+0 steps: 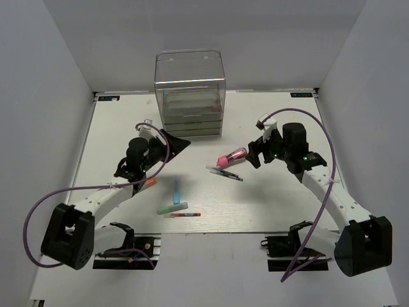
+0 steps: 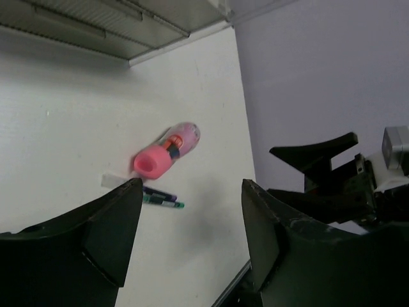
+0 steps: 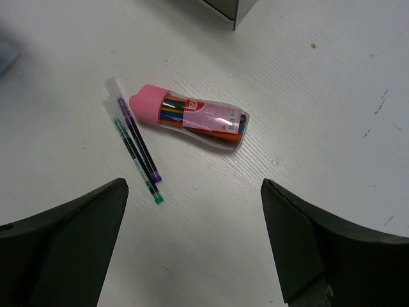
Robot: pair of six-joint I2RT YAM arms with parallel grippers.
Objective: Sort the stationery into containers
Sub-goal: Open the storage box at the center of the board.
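The clear container box (image 1: 190,82) with three stacked drawers (image 1: 192,123) stands at the back centre. A fat pink-capped clear case of pens (image 1: 231,156) lies right of centre, with two thin dark pens (image 1: 223,173) just below it. A light blue pen (image 1: 176,190), a teal-green marker (image 1: 172,208) and a thin red pen (image 1: 185,215) lie near the front centre. An orange-tipped marker (image 1: 148,183) is partly under my left arm. My left gripper (image 1: 170,141) is open and empty near the drawers' left. My right gripper (image 1: 254,147) is open and empty, just right of the pink case (image 3: 192,117).
The left wrist view shows the pink case (image 2: 165,152), the dark pens (image 2: 160,198) and my right arm (image 2: 345,182) beyond. The right wrist view shows the dark pens (image 3: 137,150) and a container corner (image 3: 225,9). White walls enclose the table (image 1: 287,198).
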